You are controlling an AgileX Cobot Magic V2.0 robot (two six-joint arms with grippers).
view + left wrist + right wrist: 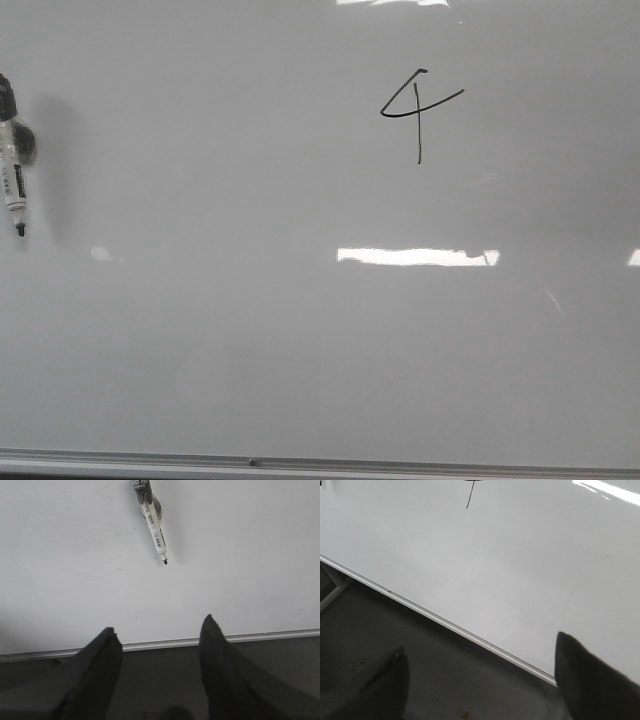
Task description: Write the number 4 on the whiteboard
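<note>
Number 4 drawn on whiteboard; left claw, right claw both apart.

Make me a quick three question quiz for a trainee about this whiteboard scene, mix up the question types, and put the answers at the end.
1. True or false: a thin black hand-drawn number 4 is already on the glossy pale grey-white whiteboard.
2. In the front view, where does the white-barrelled black-tipped marker pen sit? A) at the left edge B) right beside the 4 C) at the right edge
3. Fill in: the jaws of the left gripper and the right gripper stand ____ and hold nothing.

Key
1. True.
2. A; the same pen shows in the left wrist view.
3. Open.
</note>
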